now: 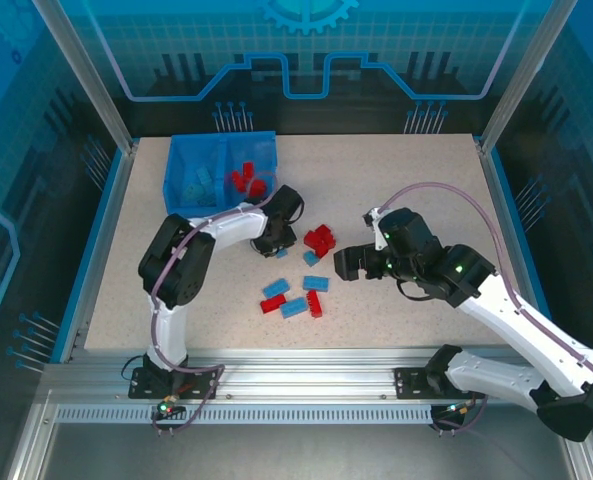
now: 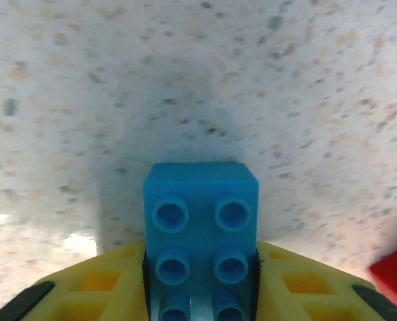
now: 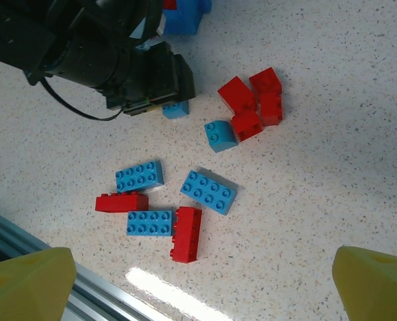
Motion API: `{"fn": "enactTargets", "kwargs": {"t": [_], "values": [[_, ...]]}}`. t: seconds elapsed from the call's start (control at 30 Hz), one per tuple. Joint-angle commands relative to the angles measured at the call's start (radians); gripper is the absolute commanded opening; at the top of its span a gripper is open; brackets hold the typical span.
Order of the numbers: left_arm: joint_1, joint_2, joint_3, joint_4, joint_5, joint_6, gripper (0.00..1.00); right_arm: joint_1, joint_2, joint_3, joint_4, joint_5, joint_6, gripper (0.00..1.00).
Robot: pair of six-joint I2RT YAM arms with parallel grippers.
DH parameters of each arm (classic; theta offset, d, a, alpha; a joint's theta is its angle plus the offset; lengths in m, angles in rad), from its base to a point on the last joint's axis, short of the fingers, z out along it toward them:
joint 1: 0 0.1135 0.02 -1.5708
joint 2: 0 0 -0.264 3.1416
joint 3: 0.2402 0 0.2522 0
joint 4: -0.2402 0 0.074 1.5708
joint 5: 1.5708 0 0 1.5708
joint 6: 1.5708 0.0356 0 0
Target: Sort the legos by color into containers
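Your left gripper (image 2: 200, 271) is clenched on a blue brick (image 2: 200, 200) low over the table (image 1: 426, 180), just short of the bin (image 1: 176, 165). The brick sticks out well past the fingers, so the hold looks to be on one end. If you lift fast it may pivot or slip out, and the smooth plastic sides will not help. A red brick (image 2: 392, 274) lies just beside the right-hand finger, and a sideways move could drag it along. Aim for the bin's left half, where the blue ones lie. The divider is low and red sits right next to it, so a loose drop could bounce across. Your right gripper (image 3: 201, 274) hangs released above the loose bricks (image 3: 178, 200), near the left arm. Mind the two meeting over the red cluster (image 3: 252, 100). The table is flat, speckled beige and a little glossy, inside a blue-lit cell with an aluminium frame (image 1: 86, 70) and clear panels.
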Motion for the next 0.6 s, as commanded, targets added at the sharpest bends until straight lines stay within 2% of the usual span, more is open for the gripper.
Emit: {"fn": "enactTargets", "kwargs": {"t": [0.0,0.13,0.23,0.33,0.47,0.57], "values": [[0.018,-0.086,-0.04,-0.067,-0.044,0.042,0.3,-0.011,0.01,0.01,0.023,-0.094,-0.019,1.0],[0.019,-0.219,-0.03,-0.091,-0.112,0.1,0.29,-0.009,0.022,0.01,0.086,-0.215,-0.035,1.0],[0.042,-0.306,0.016,-0.126,-0.187,0.154,0.3,-0.007,0.015,0.009,0.11,-0.197,-0.024,1.0],[0.106,-0.361,0.069,-0.123,-0.24,0.229,0.3,-0.006,0.003,0.012,0.103,-0.158,-0.022,1.0],[0.245,-0.343,0.179,-0.1,-0.29,0.356,0.31,-0.007,-0.007,0.014,0.078,-0.137,-0.02,1.0],[0.337,-0.232,0.295,-0.096,-0.355,0.44,0.31,-0.008,-0.018,0.003,0.078,-0.133,-0.006,1.0]]}}
